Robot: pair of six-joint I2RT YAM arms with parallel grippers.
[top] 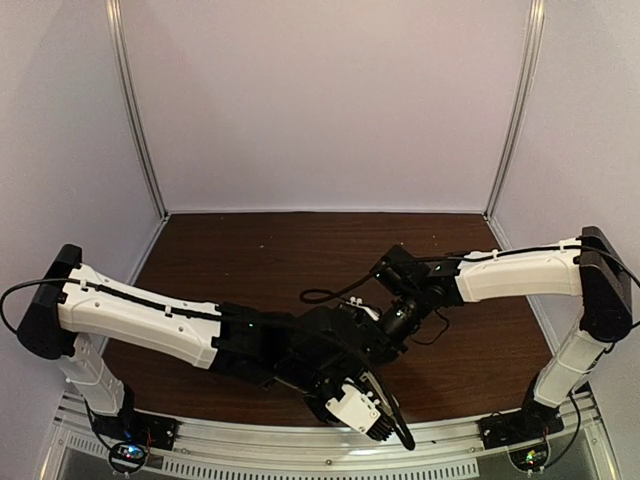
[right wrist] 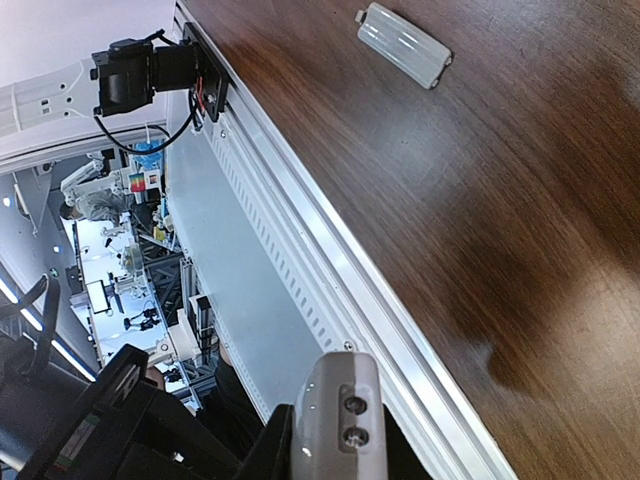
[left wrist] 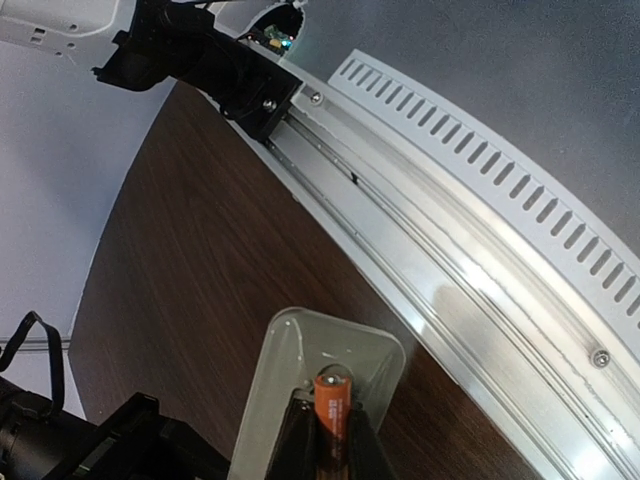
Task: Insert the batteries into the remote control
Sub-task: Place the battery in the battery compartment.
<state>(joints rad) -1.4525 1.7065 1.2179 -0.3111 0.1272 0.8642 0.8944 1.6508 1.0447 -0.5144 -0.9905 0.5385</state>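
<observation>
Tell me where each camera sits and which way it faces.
Top external: above and behind the bases, facing down onto the table; left arm and right arm show whole.
Left wrist: on the left arm, facing toward the slotted rail; left gripper pinches a battery at the remote control.
Right wrist: on the right arm, facing across the table; right gripper grips the remote control's end, pale grey plate beyond.
Shared: both wrist views show the rail and the remote control.

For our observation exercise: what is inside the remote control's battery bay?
One copper battery, pinched by the left gripper, in the remote control bay. The fingers hide the bay's lower part, so a second battery cannot be confirmed.
</observation>
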